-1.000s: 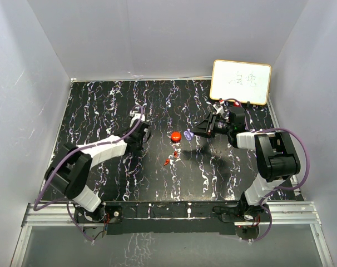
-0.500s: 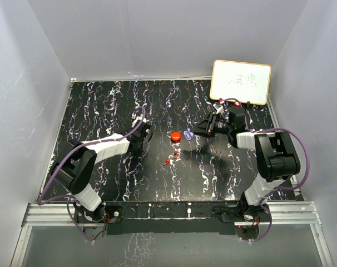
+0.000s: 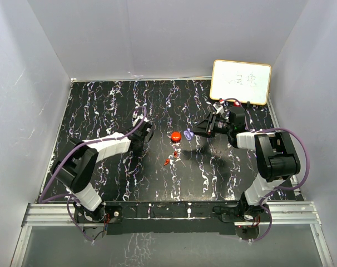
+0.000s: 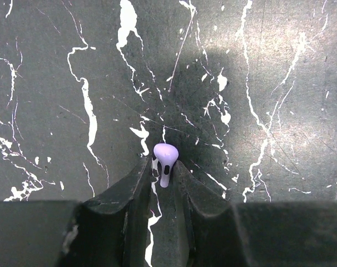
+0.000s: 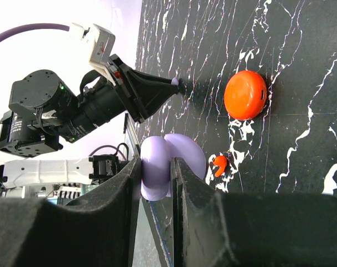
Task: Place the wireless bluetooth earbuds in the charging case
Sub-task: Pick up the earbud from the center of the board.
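My left gripper [image 4: 163,168] is shut on a lavender earbud [image 4: 165,153], pinching its stem with the bulb poking out past the fingertips, close above the black marble table. In the top view this gripper [image 3: 147,132] is left of centre. My right gripper [image 5: 157,168] is shut on the open lavender charging case [image 5: 186,153], held on edge; in the top view the case [image 3: 188,135] is at centre right. A closed red case [image 3: 176,135] lies just left of it, also in the right wrist view [image 5: 245,94]. Two red earbuds [image 3: 167,162] [image 3: 176,154] lie nearer the arms; one shows in the right wrist view [image 5: 219,165].
A small whiteboard [image 3: 241,82] leans at the table's back right corner. White walls enclose the table on three sides. The left gripper's tip [image 5: 174,84] shows in the right wrist view, facing the red case.
My left gripper has shifted a little to the right, toward the cases, with the lavender earbud in it. The right arm has barely moved.
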Motion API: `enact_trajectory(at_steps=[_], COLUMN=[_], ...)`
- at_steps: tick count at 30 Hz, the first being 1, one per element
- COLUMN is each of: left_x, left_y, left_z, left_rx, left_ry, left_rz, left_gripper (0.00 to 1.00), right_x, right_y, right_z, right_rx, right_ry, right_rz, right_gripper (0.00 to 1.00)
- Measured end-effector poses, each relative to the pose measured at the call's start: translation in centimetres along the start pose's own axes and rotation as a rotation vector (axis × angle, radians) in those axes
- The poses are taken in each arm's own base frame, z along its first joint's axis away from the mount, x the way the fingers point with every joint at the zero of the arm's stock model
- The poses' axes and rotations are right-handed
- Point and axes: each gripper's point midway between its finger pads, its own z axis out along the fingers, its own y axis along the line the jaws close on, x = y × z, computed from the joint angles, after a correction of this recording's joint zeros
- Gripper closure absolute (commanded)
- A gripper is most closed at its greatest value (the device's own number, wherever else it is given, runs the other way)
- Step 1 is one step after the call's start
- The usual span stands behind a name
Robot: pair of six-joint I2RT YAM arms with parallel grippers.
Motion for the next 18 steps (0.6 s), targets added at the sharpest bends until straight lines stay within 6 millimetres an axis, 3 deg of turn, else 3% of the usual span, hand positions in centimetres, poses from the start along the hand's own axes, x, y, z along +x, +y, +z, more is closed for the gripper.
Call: enact_trajectory(at_steps=[10,14,18], left_x=[-0.32,-0.27,-0.29], left_y=[-0.19,-0.18,-0.16], left_z=[0.2,0.22,0.21], left_rx=[0.001,0.001,0.0], left_ry=[-0.003,-0.001,-0.002], left_rz=[0.005,0.007,0.008], left_gripper=[0.89,1.0,1.0], right_x=[0.0,0.01,0.01], right_y=[-0.01,-0.02,-0.02], right_z=[0.0,0.01,0.01], right_rx=[0.0,0.0,0.0], right_ry=[0.0,0.0,0.0], right_rz=[0.0,0.001,0.001], right_gripper=[1.0,1.0,1.0])
